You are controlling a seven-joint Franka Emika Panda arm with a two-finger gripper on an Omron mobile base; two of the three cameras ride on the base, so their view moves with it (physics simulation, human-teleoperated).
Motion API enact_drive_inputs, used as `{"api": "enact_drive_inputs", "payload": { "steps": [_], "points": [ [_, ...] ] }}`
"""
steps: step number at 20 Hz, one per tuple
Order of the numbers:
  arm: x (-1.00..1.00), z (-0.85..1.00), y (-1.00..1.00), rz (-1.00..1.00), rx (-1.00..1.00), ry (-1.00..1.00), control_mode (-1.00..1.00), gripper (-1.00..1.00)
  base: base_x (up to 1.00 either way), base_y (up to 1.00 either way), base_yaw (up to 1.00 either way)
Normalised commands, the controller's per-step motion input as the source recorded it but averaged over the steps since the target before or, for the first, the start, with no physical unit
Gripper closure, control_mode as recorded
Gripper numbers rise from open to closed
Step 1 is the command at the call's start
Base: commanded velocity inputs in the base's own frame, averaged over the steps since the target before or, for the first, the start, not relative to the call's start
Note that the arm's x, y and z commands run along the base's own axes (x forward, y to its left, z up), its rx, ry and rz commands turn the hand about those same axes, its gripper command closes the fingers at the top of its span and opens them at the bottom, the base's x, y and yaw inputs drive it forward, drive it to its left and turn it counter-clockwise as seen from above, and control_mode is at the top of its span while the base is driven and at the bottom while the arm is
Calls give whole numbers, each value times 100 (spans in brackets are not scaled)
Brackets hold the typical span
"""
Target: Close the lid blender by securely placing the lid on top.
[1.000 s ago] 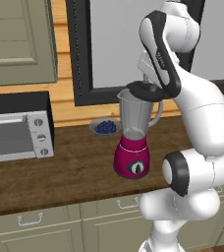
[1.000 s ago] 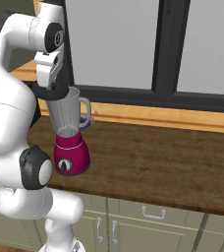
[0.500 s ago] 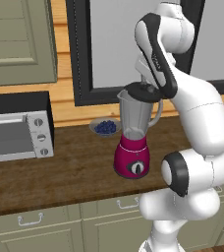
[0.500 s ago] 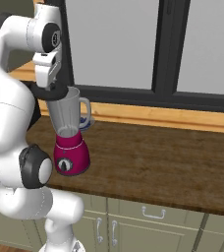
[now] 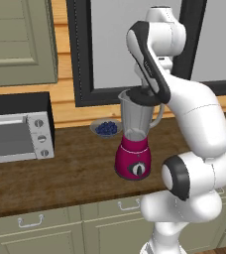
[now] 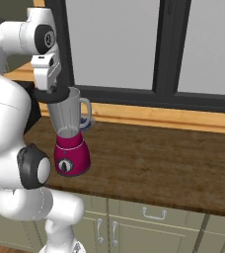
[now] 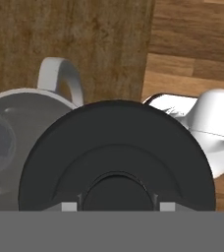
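Observation:
The blender (image 5: 134,149) stands on the wooden counter, with a magenta base and a clear grey jar (image 6: 67,116). My gripper (image 5: 145,89) is shut on the black round lid (image 5: 143,97), held level at the jar's rim. From the right base view the lid (image 6: 53,95) overlaps the rim but sits off-centre, toward the arm's side. Looking down from the hand, the lid (image 7: 116,155) covers part of the jar opening (image 7: 11,147), and the jar handle (image 7: 60,78) shows beyond it. My gripper (image 7: 118,201) grips the lid's raised centre.
A small bowl of blueberries (image 5: 106,128) sits behind the blender by the wall. A silver toaster oven (image 5: 16,135) stands at the left on the counter (image 5: 60,173). A dark-framed window (image 6: 159,49) runs along the back. Cabinet drawers lie below the counter edge.
The arm's upper joints have swung a little to the left. The lid has stayed at the jar's rim, perhaps a touch lower.

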Motion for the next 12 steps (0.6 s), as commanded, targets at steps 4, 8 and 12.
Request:
{"api": "enact_drive_inputs", "payload": {
  "steps": [4,8,12],
  "points": [
    [31,0,0,0,-1,-6,-100,100,0,0,0],
    [37,0,0,0,0,-8,-100,100,0,0,0],
    [26,-6,0,0,0,-1,-100,100,0,0,0]
  ]
}}
